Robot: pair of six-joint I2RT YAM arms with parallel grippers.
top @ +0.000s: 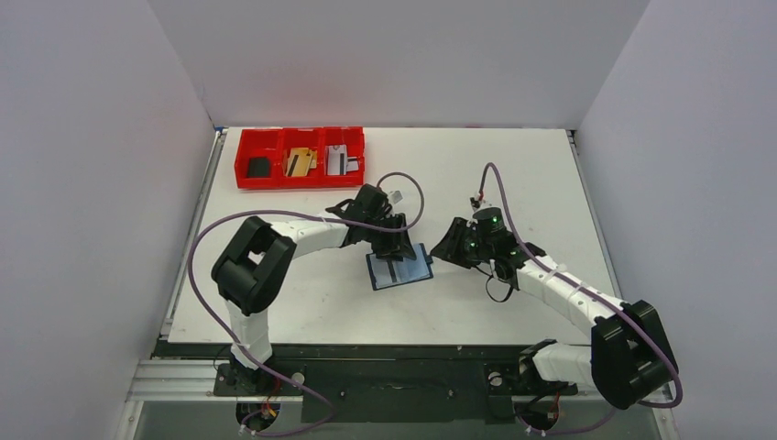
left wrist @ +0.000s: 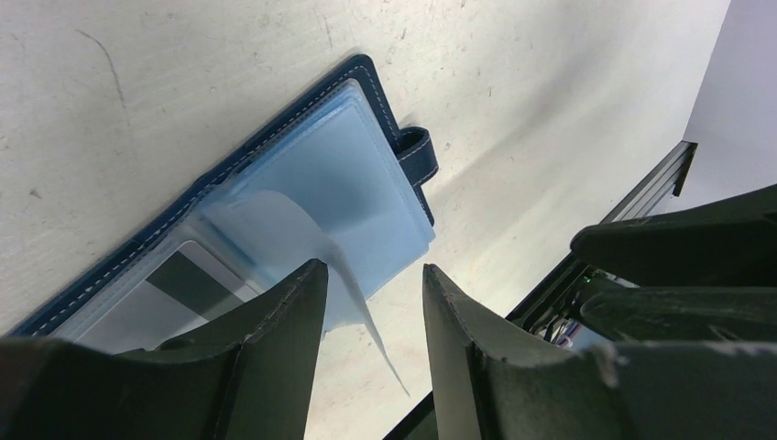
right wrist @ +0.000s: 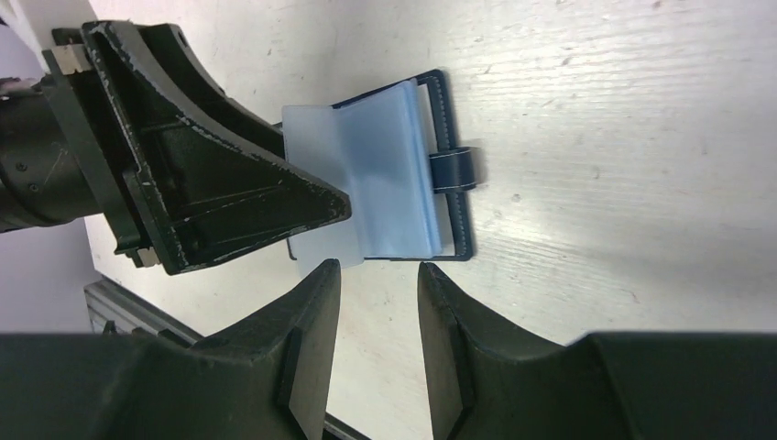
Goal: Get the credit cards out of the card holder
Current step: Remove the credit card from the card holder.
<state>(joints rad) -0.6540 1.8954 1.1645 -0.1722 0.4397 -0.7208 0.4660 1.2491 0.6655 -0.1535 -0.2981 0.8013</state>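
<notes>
The navy card holder (top: pixel 403 270) lies open on the table between the two arms, its strap tab (left wrist: pixel 418 154) at the side. Its blue-grey sleeves (left wrist: pixel 357 183) are fanned, and one translucent leaf curls up between my left gripper's (left wrist: pixel 374 275) parted fingers. A pale credit card with a dark stripe (left wrist: pixel 183 286) sits in a sleeve. My left gripper (top: pixel 389 240) is open over the holder's far edge. To the right of the card holder (right wrist: pixel 394 165), my right gripper (right wrist: pixel 377 270) is open with nothing between its fingers. Credit cards lie in the red tray: black (top: pixel 259 167), gold (top: pixel 299 162) and silver (top: pixel 341 161).
The red three-compartment tray (top: pixel 300 180) stands at the table's back left. Grey walls close in the left, back and right sides. The left gripper's finger (right wrist: pixel 229 183) shows close to the right gripper. A metal rail (top: pixel 366 353) runs along the near edge.
</notes>
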